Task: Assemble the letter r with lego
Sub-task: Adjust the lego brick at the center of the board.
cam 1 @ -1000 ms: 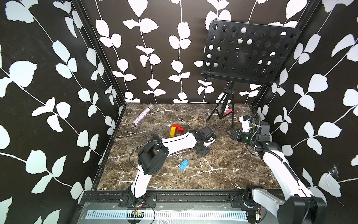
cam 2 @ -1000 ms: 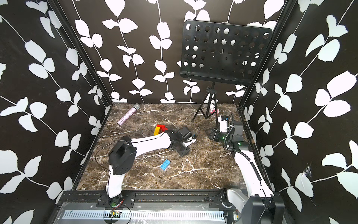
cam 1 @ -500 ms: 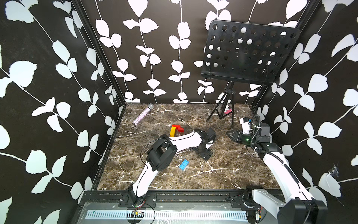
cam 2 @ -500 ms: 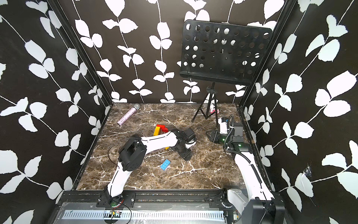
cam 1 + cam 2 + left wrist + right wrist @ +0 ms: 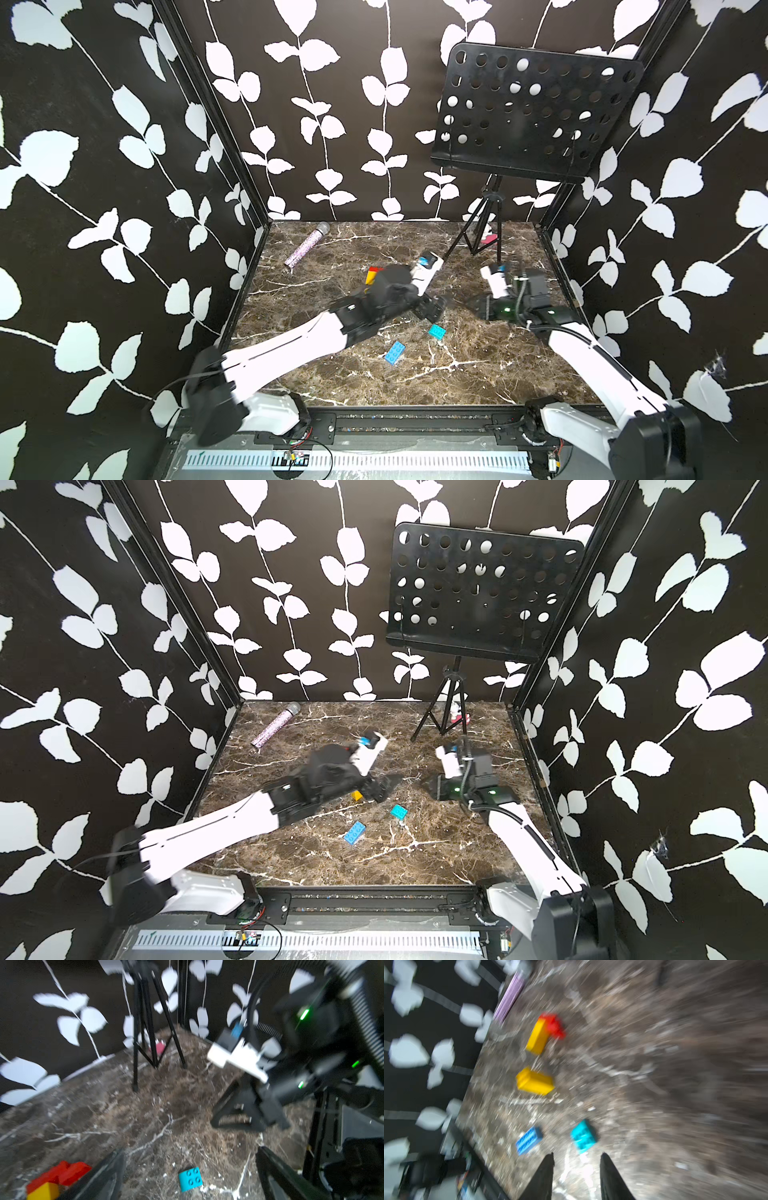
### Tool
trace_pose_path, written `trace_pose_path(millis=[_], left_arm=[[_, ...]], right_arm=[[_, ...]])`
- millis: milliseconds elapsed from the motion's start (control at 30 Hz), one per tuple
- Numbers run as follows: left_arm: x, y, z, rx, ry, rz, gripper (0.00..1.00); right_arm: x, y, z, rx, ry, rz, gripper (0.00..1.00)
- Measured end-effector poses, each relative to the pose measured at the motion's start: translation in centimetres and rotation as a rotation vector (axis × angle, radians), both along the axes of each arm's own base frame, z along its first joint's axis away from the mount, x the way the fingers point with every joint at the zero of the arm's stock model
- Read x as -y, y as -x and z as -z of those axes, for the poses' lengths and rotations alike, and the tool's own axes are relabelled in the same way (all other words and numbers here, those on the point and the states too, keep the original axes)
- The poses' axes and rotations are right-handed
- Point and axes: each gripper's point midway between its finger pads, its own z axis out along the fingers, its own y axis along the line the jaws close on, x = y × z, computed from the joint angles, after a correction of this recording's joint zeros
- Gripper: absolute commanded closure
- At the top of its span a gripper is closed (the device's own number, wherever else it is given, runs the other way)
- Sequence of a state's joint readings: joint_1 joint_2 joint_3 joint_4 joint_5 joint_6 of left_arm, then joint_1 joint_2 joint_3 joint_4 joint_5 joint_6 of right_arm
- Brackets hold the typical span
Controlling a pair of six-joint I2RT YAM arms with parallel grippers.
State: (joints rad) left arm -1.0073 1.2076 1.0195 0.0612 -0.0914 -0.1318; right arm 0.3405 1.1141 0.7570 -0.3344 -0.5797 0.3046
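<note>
Here the microphone [image 5: 305,249] lies at the far left of the table [image 5: 478,374], well apart from the lego. The left arm [image 5: 286,353] stretches from the near left corner to the middle.

Behind the arm's wrist lies a stack [image 5: 372,274] of yellow and red bricks, partly hidden in both top views. The right wrist view shows its yellow part lying long, with red at the far end. It is too blurred to count the bricks.

Nearer than the stack, a loose yellow brick [image 5: 356,796] peeks out from under the arm, just beside the left gripper [image 5: 432,309]. The blue brick [image 5: 395,353] lies alone toward the near side, studs up.

The left gripper hangs high over the middle of the table. Its jaws are spread wide and nothing is between them. In the left wrist view the teal brick [image 5: 190,1178] sits studs up on the table between the two fingers [image 5: 104,1178], touching neither. In both top views it lies just near of that gripper and right of the blue brick, close to it but apart.

The right gripper [image 5: 482,305] is well above the table, pointing left, to the right of the teal brick and apart from it. Its wrist view shows the fingers [image 5: 546,1174] with a gap and only bare table between them, so it is partly open and holds nothing.

At the far right stands the music stand [image 5: 536,112], with a small red thing [image 5: 489,240] by its feet.
</note>
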Motion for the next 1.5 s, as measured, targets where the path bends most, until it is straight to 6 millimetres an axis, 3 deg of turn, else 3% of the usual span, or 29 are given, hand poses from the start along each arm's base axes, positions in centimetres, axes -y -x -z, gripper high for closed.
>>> trace_pose_path(millis=[100, 333, 467, 533, 633, 800, 967, 1067, 1200, 1367, 1500], left_arm=[[-3.2, 1.0, -1.4, 0.079, 0.116, -0.049, 0.01], [-9.9, 2.8, 0.1, 0.142, 0.197, -0.156, 0.01], [-13.4, 3.3, -0.7, 0.164, 0.26, -0.238, 0.03], [-14.6, 3.6, -0.1, 0.157, 0.288, -0.261, 0.03], [-15.3, 3.7, 2.2, 0.117, 0.284, -0.284, 0.03], [-16.3, 3.8, 5.1, 0.065, 0.273, -0.321, 0.03], [-17.6, 4.0, 4.7, 0.062, 0.323, -0.357, 0.03], [-18.1, 4.1, 4.6, 0.055, 0.338, -0.372, 0.02], [-18.6, 4.1, 4.7, 0.046, 0.342, -0.388, 0.02], [-18.7, 4.0, 5.1, 0.027, 0.339, -0.401, 0.02], [-18.6, 3.8, 5.5, 0.01, 0.338, -0.408, 0.03]], right_arm=[[-4.0, 2.5, 1.3, -0.003, 0.04, -0.143, 0.55], [-9.3, 6.1, 5.5, -0.013, 0.125, -0.232, 0.64], [-12.0, 8.1, 9.1, -0.103, 0.168, -0.274, 0.54], [-12.9, 8.6, 10.9, -0.143, 0.212, -0.268, 0.51], [-13.5, 8.8, 11.9, -0.165, 0.234, -0.201, 0.48], [-13.7, 7.3, 11.2, -0.15, 0.215, -0.071, 0.42], [-15.5, 5.3, 9.9, -0.147, 0.216, -0.006, 0.41], [-17.0, 4.5, 10.2, -0.165, 0.207, 0.009, 0.41], [-16.3, 5.1, 11.3, -0.209, 0.24, 0.043, 0.4], [-15.5, 5.4, 10.7, -0.204, 0.261, 0.072, 0.41], [-15.2, 6.0, 9.9, -0.211, 0.241, 0.084, 0.53]])
